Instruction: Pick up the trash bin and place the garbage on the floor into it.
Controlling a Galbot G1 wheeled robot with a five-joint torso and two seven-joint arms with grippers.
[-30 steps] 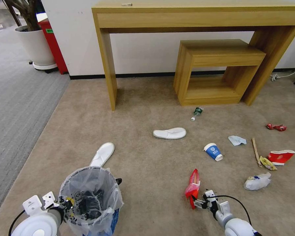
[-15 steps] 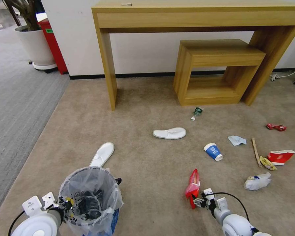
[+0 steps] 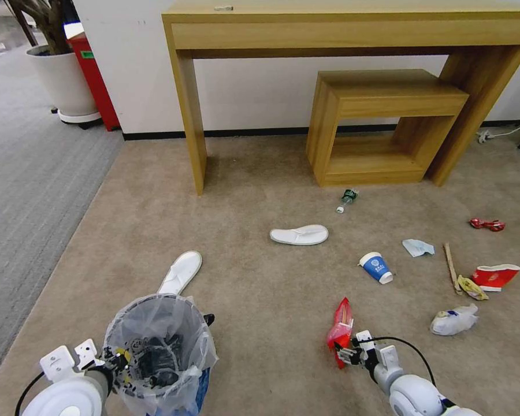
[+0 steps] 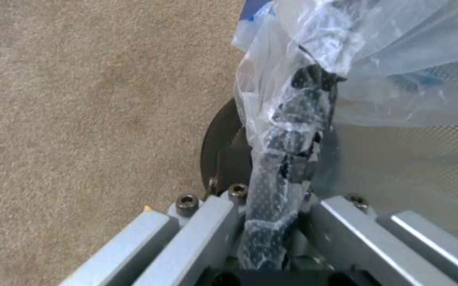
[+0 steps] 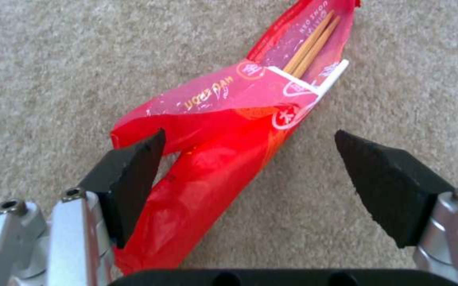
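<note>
Wrapper time: right hand (image 5: 247, 174) splayed wide around the red wrapper (image 5: 229, 131) low centre on the floor (image 3: 260, 289), flimsy, crinkly stuff best pinched mid-body, while left hand (image 4: 279, 222) clamps the trash bin (image 3: 156, 346) rim lower left.

Light: bright, even, indoor — no glare on the beige short-pile carpet floor (image 3: 260, 289).
Shadows: soft, under the tall light-wood counter (image 3: 352, 29).
Distortion: head view bows outward at the edges.
Focus: wrist views soft — crinkly clear plastic bag (image 4: 346, 47) blurred; red plastic wrapper (image 5: 224, 131) fairly crisp.
</note>
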